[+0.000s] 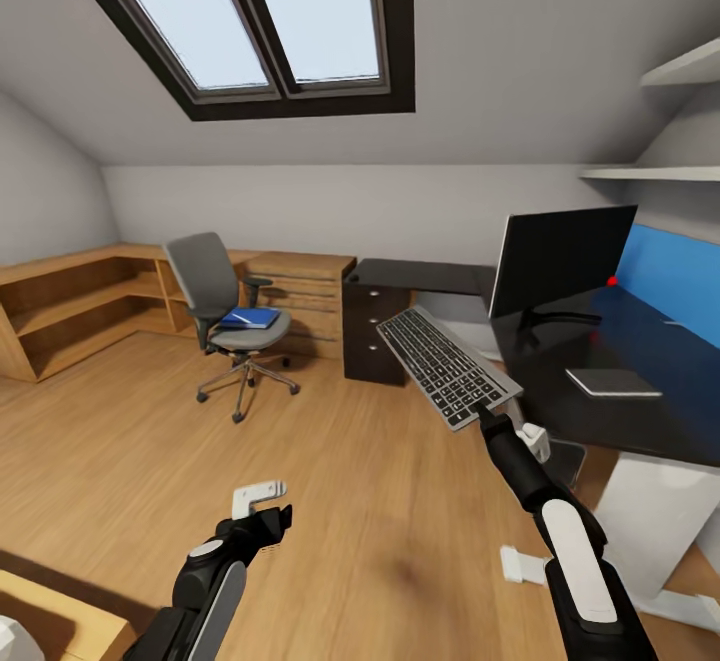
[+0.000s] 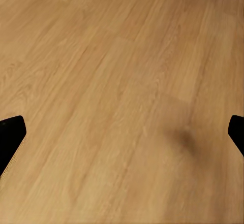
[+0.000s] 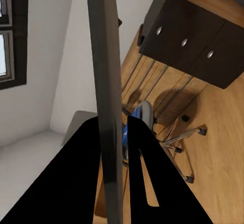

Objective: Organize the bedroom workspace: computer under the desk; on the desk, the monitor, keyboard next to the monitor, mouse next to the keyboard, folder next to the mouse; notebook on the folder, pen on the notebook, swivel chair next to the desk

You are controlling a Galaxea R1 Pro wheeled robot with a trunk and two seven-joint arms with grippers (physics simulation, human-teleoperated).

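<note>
- The keyboard (image 1: 445, 365), a slim full-size board with dark grey keys and a thin lighter rim, is pinched by its near short end in the right hand (image 1: 487, 415); in the right wrist view it runs edge-on as a thin grey slab (image 3: 108, 102) between the two black fingers (image 3: 76, 183).
- It is held in the air, tilted, just off the front edge of the glossy black L-shaped table (image 1: 640, 411). Its long axis runs away from the hand towards the black three-drawer unit (image 1: 372, 331).
- The wide flat black monitor (image 1: 560, 261) stands on the table beyond the keyboard's far side. The bare glossy top beside it looks the likely place to lay the keyboard down, and the right arm is much the nearer one.
- A flat grey slab (image 1: 612, 382) lies on the table near its front edge.
- The left hand (image 1: 262, 504) hangs low over the light wooden plank floor (image 2: 122, 102), spread wide and holding nothing.
- Well apart, the grey padded swivel chair (image 1: 225, 316) on chrome casters carries a flat blue folder (image 1: 250, 318) on its seat.
</note>
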